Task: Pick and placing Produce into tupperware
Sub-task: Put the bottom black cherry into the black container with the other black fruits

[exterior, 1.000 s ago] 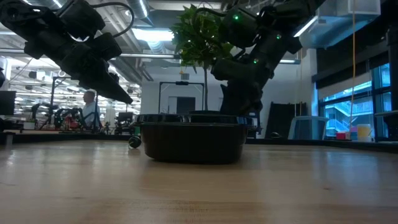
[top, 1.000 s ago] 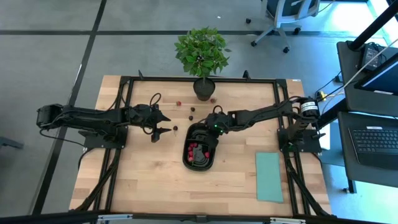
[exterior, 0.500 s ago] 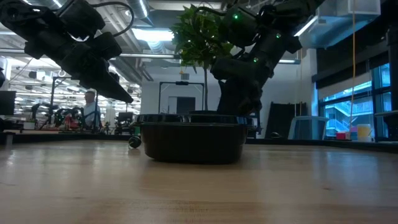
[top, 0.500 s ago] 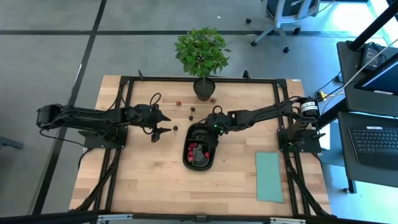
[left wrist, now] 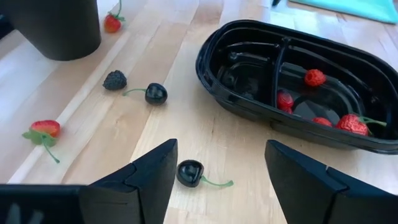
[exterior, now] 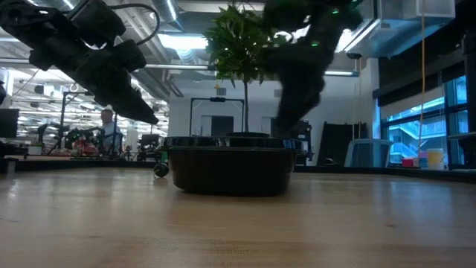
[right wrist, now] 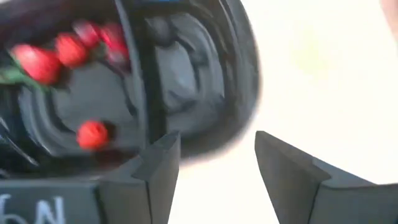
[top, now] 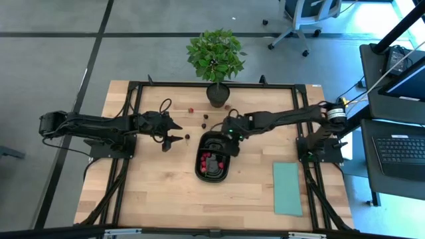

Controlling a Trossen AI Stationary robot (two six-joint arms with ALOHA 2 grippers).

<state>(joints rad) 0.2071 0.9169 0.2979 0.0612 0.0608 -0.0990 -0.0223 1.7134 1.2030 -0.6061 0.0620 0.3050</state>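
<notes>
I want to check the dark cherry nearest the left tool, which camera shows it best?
The left wrist view: the dark cherry lies on the wood between the left tool and its open fingers, stem visible. The high view shows only a dark speck. The low view shows a small dark ball. The right wrist view misses it.

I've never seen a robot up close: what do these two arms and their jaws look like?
Both are slim, dark, jointed arms with looping black cables. The left gripper and right gripper each end in two flat, wedge-shaped black jaws. Small green lights glow on the right arm.
</notes>
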